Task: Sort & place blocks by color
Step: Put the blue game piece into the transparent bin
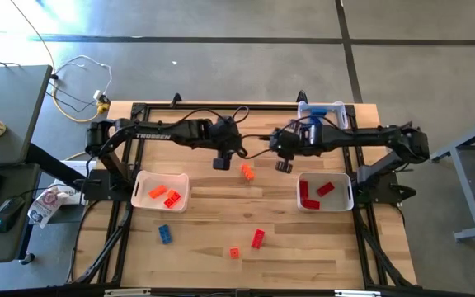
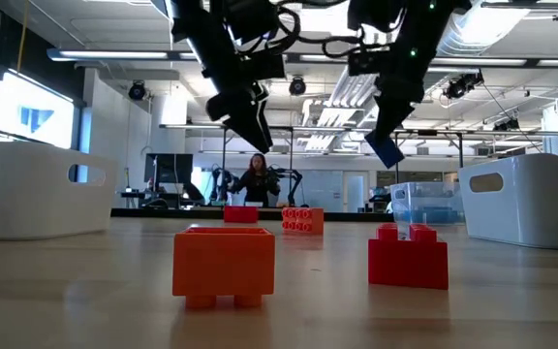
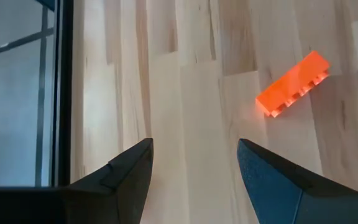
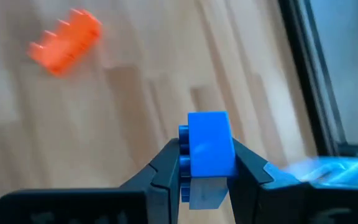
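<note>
My right gripper (image 1: 284,165) hangs above the table's middle, shut on a blue block (image 4: 210,149); the low view also shows this blue block (image 2: 387,150). My left gripper (image 1: 221,162) hangs open just left of it, nothing between its fingers (image 3: 194,149). An orange block (image 1: 246,171) lies flat on the wood between the two grippers, apart from both; the same orange block (image 3: 293,83) shows in the left wrist view. A blue block (image 1: 164,233), a red block (image 1: 258,238) and an orange block (image 1: 234,252) lie loose toward the near edge. My right gripper pinches the blue block between its two fingers, one on each opposite side face (image 4: 229,155). The fingers slant down from above. The block is lifted clear of the table, its studs (image 4: 183,149) facing sideways.
A white tray (image 1: 143,177) at the left holds orange blocks; a white tray (image 1: 349,194) at the right holds red blocks. A clear blue bin (image 1: 320,111) stands at the far edge. A black frame runs round the table. A person (image 2: 258,179) stands far off in the room.
</note>
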You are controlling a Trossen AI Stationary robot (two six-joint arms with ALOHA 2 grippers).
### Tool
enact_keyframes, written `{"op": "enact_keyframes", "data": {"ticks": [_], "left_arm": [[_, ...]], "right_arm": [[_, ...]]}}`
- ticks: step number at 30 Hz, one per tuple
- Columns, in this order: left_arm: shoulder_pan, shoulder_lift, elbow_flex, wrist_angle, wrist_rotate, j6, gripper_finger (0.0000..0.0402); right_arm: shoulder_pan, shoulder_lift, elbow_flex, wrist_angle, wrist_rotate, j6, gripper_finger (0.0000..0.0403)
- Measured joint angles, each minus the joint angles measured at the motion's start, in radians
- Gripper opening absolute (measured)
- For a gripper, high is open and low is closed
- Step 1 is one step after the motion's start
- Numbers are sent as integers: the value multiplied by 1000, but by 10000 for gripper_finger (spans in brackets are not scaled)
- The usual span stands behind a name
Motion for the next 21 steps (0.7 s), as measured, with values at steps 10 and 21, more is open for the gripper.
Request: {"op": "enact_keyframes", "data": {"ticks": [10,21], "left_arm": [[50,1,-1,-7,-19,-2,219],[114,1,-1,-7,-118,-20,218]], "right_arm": [[-139,-1,0,-64,1,-28,74],[-283,-1,1,-95,56,-32,74]]}}
